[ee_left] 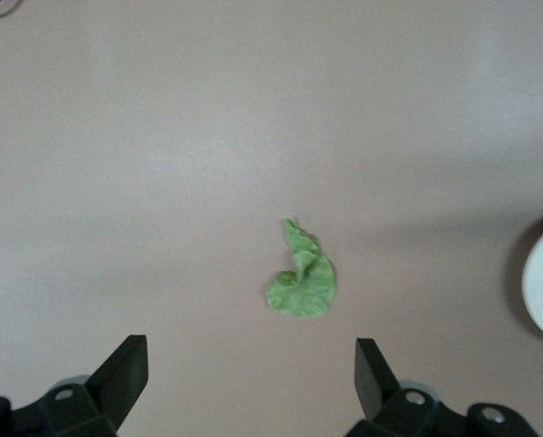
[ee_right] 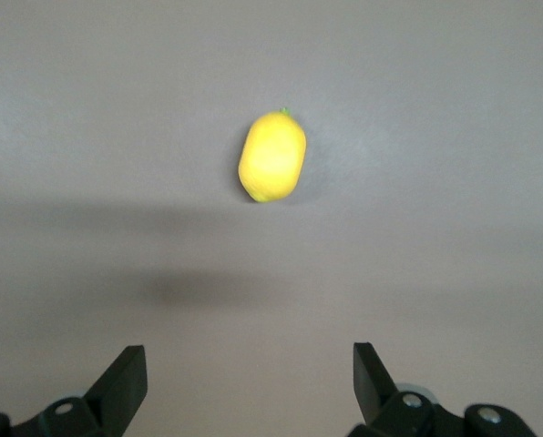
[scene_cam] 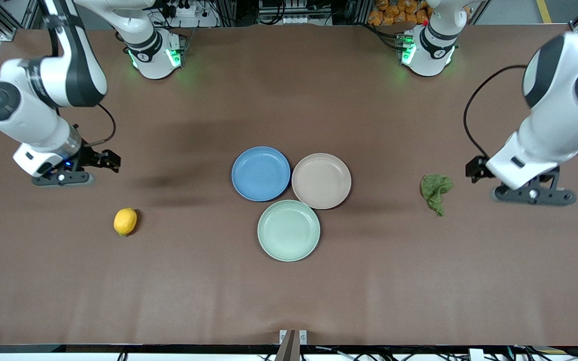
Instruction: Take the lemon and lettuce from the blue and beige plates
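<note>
Three empty plates, blue [scene_cam: 260, 173], beige and green, sit mid-table; lemon [scene_cam: 125, 221] and lettuce [scene_cam: 436, 191] lie on bare table toward the right and left arms' ends. Both grippers, right [ee_right: 249, 387] and left [ee_left: 251, 382], hover with fingers apart; each is withdrawing from its item.

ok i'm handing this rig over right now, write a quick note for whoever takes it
Left gripper: jaws open, empty, over bare table beside the lettuce.
Right gripper: jaws open, empty, over bare table at its own end.
Lemon: on the table toward the right arm's end, nearer the front camera than that gripper.
Lettuce: on the table toward the left arm's end.
Blue plate, beige plate and green plate: clustered mid-table, nothing on them.
Done: both items are off the plates.
Left: nothing, judging by the layout.
</note>
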Robot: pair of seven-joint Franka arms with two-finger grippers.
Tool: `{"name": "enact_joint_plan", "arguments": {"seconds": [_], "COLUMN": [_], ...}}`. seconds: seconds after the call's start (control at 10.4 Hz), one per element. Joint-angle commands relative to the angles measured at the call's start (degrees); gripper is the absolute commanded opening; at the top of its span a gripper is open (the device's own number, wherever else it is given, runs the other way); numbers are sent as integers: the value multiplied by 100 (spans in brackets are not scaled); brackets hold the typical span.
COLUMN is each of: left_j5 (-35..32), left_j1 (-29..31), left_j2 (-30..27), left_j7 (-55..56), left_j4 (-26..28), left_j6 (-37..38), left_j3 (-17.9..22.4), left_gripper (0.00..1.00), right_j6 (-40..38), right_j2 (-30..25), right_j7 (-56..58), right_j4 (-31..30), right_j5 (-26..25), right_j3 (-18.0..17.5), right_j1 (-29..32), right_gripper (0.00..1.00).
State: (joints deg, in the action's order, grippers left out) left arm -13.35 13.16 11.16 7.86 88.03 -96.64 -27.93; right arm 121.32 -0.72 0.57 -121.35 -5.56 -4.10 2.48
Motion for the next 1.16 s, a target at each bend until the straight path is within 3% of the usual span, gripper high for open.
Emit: {"name": "enact_joint_plan", "arguments": {"seconds": [0.0, 0.48, 0.77, 1.06], "left_j5": [359, 859, 1019, 1167], "left_j1": [116, 169, -416, -1043], "left_j2": [-516, -948, -1159, -1256], "left_j7": [-180, -180, -180, -180], "left_j4": [74, 65, 91, 117], "left_j6": [163, 356, 356, 356], "left_j3": [42, 112, 803, 1456], "left_gripper": [100, 100, 100, 100], "right_j6": [-1096, -2708, -3429, -3756], "right_j2": [-103, -95, -51, -86], "right_j7": [284, 646, 620, 594], "right_j4": [942, 2561, 3309, 3670], "right_j5": [438, 634, 687, 916], "right_j3": [49, 67, 120, 128], "right_j1": [-11, 51, 86, 332], "right_gripper": [100, 100, 100, 100]}}
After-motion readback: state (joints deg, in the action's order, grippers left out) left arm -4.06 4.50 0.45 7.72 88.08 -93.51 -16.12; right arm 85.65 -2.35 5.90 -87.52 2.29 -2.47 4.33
